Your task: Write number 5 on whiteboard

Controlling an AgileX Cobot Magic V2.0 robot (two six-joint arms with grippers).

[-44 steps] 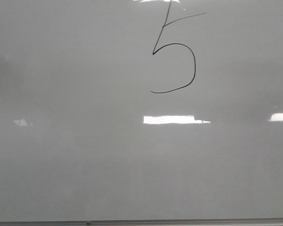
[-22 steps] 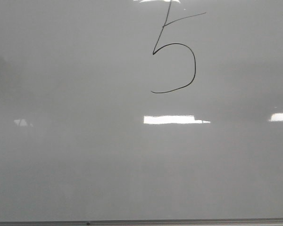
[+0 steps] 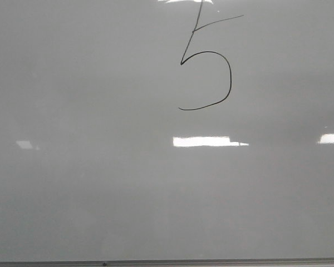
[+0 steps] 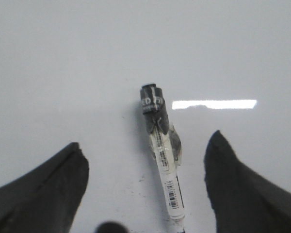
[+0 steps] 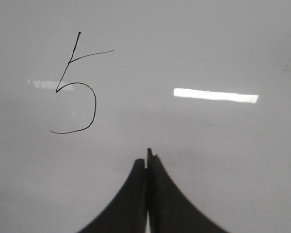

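The number 5 point(image 3: 230, 83) is a thin black line figure near the far middle of the whiteboard point(image 3: 100, 183). It also shows in the right wrist view point(image 5: 95, 104). Neither gripper shows in the front view. My left gripper point(image 4: 145, 140) is open. A white marker point(image 4: 164, 160) with a barcode label and a black end lies on the board between its fingers, touching neither. My right gripper point(image 5: 146, 158) is shut and empty, above bare board a little to the right of the 5.
A thin metal edge strip point(image 3: 211, 261) runs along the near side of the board. Bright rectangular light reflections point(image 3: 206, 141) lie across the board's middle and right point(image 3: 331, 138).
The 5 has not changed. The light reflections have shifted slightly, and a faint dark shadow at the left of the board has faded.
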